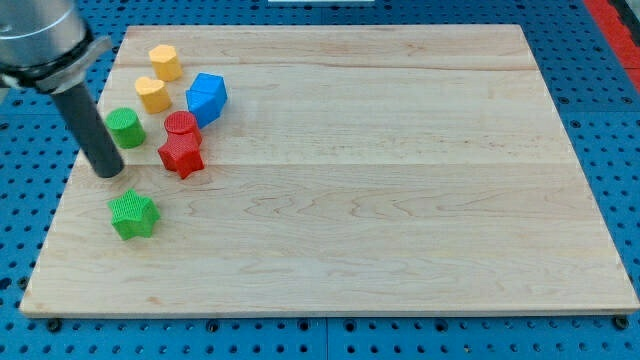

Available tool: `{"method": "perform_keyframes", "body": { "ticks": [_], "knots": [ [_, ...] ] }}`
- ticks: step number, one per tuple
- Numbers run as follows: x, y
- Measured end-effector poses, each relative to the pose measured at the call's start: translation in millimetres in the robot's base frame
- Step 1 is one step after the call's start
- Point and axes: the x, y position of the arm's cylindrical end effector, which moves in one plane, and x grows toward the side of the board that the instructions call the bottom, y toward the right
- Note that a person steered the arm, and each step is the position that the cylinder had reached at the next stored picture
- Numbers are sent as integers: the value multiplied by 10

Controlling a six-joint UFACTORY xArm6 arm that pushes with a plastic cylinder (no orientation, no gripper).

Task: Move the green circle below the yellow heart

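The green circle sits near the board's left edge. The yellow heart lies just up and right of it. My tip rests on the board just below and slightly left of the green circle, a short gap away; the dark rod rises to the view's upper left. A yellow hexagon is above the heart.
A blue block lies right of the heart. A red circle and a red star sit right of the green circle. A green star lies below my tip. The wooden board rests on a blue pegboard.
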Motion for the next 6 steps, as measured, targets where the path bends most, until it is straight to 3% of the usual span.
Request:
{"method": "perform_keyframes", "body": {
  "ticks": [1,2,5,6],
  "knots": [
    [-378,-437],
    [-601,-410],
    [-590,-102],
    [-395,-102]
  ]
}}
